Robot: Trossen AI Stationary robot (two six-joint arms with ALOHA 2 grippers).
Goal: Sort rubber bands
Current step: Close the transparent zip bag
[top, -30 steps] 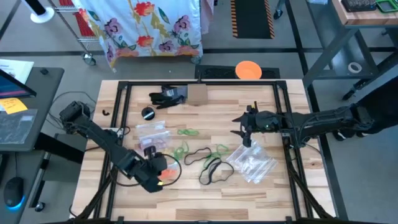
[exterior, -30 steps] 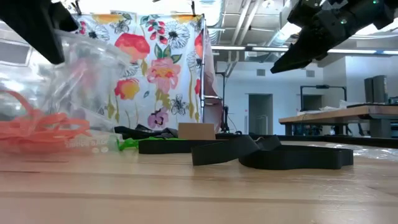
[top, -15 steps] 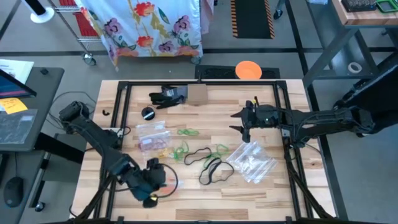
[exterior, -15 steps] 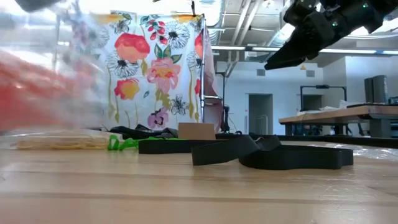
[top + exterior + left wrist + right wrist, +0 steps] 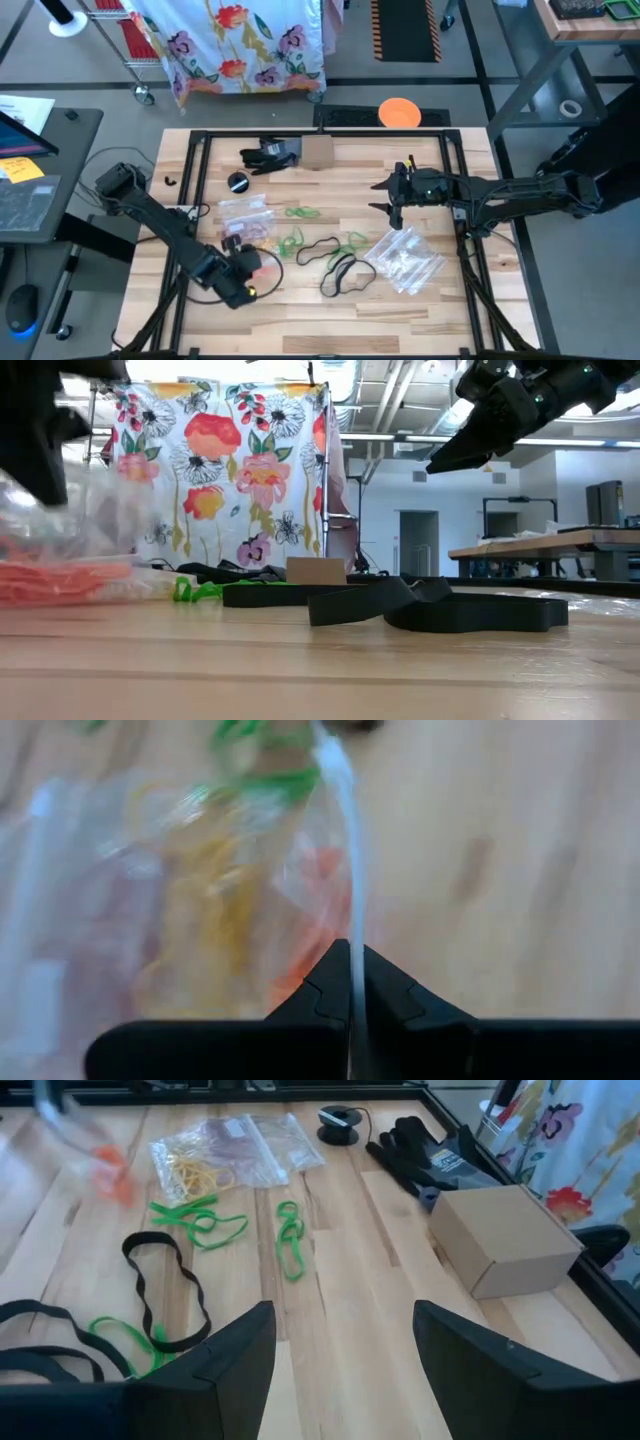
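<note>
Near the front left of the wooden counter [image 5: 420, 305]: left claw [image 5: 243, 280] clamped together on the thin edge of a clear bag [image 5: 254, 258]. Orange rubber bands [image 5: 262, 270] inside it, bunched low in the plastic. From the left wrist view, only a sliver of film pinched between the fingers [image 5: 385, 990], so probably a light hold.

Just beyond that, towards the counter's middle: a second clear bag [image 5: 243, 210] lying flat, with yellow bands [image 5: 252, 229] inside.

Right of centre, raised above the wood: right claw [image 5: 392, 203], jaws apart and holding nothing. Directly in front of it, a third clear bag [image 5: 405, 262], flat on the counter.

Between the two claws, loose on the wood: green bands [image 5: 291, 241] in small tangles, and long black loops [image 5: 338, 268] stretched roughly left to right across the counter. From the right claw, these lie towards the centre and the front edge. From the left claw, towards the centre and slightly farther back.

Probably a job for the right claw, being free and close to the nearest green tangle, with a reach down and inward.

Bare wood along the front and at the far right for moving. Black frame rails [image 5: 300, 134] around the counter edges. At the far edge, a cardboard box [image 5: 317, 151] and a black glove [image 5: 268, 155], well clear of the bands.
</note>
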